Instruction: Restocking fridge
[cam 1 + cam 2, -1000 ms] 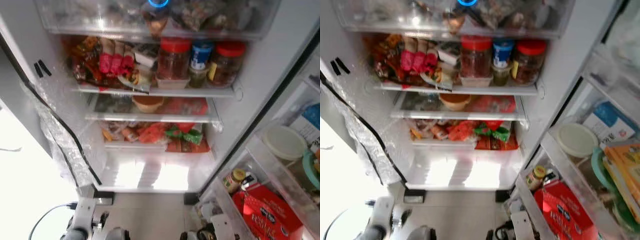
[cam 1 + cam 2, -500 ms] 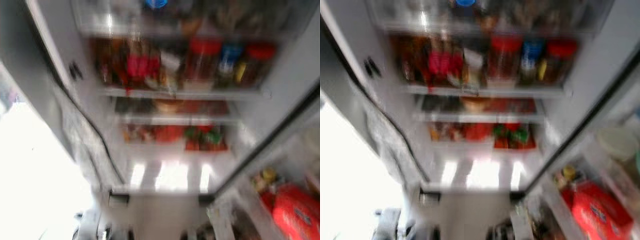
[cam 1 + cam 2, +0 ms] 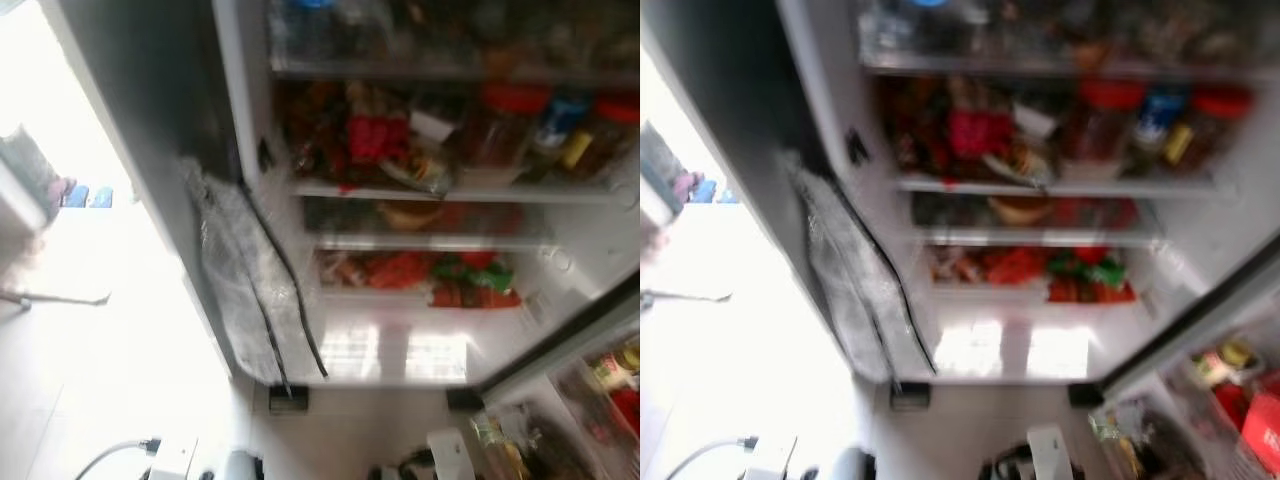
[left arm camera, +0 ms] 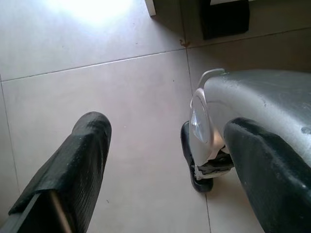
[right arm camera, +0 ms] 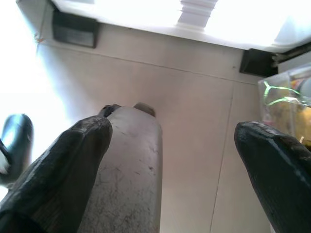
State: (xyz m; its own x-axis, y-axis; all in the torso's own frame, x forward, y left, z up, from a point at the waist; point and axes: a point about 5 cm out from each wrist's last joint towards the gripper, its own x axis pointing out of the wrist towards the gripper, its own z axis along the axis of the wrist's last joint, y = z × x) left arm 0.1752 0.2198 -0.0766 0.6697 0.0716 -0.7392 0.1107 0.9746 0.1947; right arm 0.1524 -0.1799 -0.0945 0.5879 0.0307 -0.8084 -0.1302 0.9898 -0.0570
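- Fridge [image 3: 440,340], standing open ahead and to the right, is seen blurred in both eye views, so labels and small items cannot be read.
- Its top shelf is cut off by the upper edge; only vague bottle shapes are made out there.
- On the next shelf, red packets [image 3: 378,135] are seen at the left, and red-lidded jars [image 3: 500,120] with a blue-capped jar [image 3: 565,112] between them at the right.
- A brownish bowl [image 3: 410,213] is partly hidden behind the front edge of the shelf below.
- Red and green packets [image 3: 460,280] are crowded on the lowest stocked shelf; the bright bottom floor of the fridge beneath them is bare.
- The fridge's left wall is edged by a loose black door seal [image 3: 285,290] and crinkled plastic wrap [image 3: 235,270].
- The door bins [image 3: 590,400] at the near right are cut off by the frame; a yellow-lidded jar [image 3: 612,365] is faintly made out.
- To the left, the room is washed out by glare, and open tiled floor [image 4: 131,97] lies before the fridge.
- The left claw [image 4: 165,170] hangs low over the tiles, fingers spread, holding nothing.
- The right claw [image 5: 170,170] also hangs above the floor near the fridge base, fingers wide apart and empty.
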